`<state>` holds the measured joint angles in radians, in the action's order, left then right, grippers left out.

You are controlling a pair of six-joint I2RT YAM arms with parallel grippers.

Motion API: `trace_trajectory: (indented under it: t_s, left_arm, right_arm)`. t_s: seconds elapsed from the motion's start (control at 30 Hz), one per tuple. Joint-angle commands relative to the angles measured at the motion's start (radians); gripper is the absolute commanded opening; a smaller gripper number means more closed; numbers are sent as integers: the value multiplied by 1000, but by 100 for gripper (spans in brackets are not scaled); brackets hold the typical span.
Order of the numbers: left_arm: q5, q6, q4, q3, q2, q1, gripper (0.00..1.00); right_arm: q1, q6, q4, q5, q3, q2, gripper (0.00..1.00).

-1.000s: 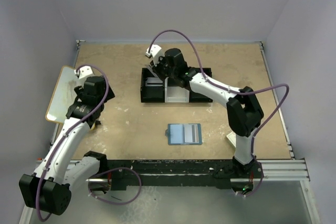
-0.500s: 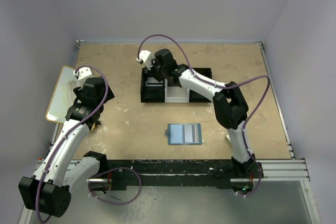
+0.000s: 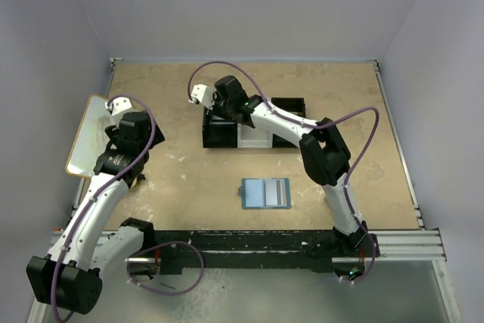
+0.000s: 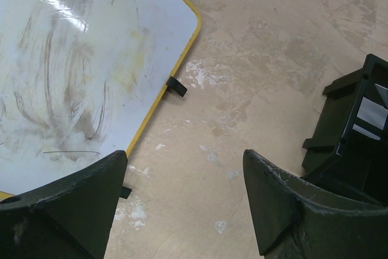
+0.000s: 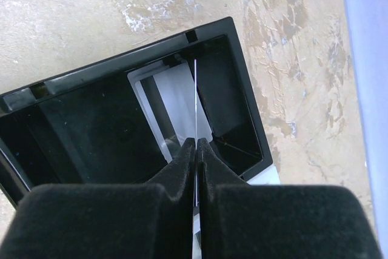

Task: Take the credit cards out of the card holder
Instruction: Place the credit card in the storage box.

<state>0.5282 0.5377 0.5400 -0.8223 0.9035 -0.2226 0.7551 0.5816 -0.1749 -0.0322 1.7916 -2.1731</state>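
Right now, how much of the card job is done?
Done: the blue wallet lies open. In hand: the right pincer is shut on a thin card, edge-on over the black tray. To do: likely letting it go there; I cannot tell whether another card sits in the wallet. The left pincer is open, holding nothing.

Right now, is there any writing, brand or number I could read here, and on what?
None can be read.
The whiteboard bears only smears.
The blue wallet and the black tray show no print.
The card in the right gripper is seen edge-on, its faces hidden.
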Motion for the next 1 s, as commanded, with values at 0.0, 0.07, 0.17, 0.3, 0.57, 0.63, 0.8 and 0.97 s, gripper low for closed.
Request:
trace_trajectory:
  t_s: [0.0,0.07,0.17,0.3,0.57,0.63,0.8,0.97]
  left_arm:
    - [10,-6,-31,-2,-31,4,75]
    - [23,-4,-32,-2,-44,5,76]
    - [40,2,-35,3,-59,5,76]
    - [58,11,-36,5,-71,5,76]
    - [91,18,-38,10,-106,3,76]
    - [92,19,-39,10,-108,5,77]
    - [92,19,-35,8,-103,4,77]
    - [87,19,-38,9,-100,5,77]
  right_arm:
    - [12,88,1,-45,37,0,0]
    - [12,103,2,-51,35,-10,0]
    - [16,123,3,-87,46,-23,0]
    - [21,153,12,-88,50,-37,0]
    - [23,179,43,-136,57,-59,0]
    - [23,184,44,-143,55,-60,0]
    - [23,212,59,-161,27,-63,0]
    - [24,242,88,-170,3,-72,0]
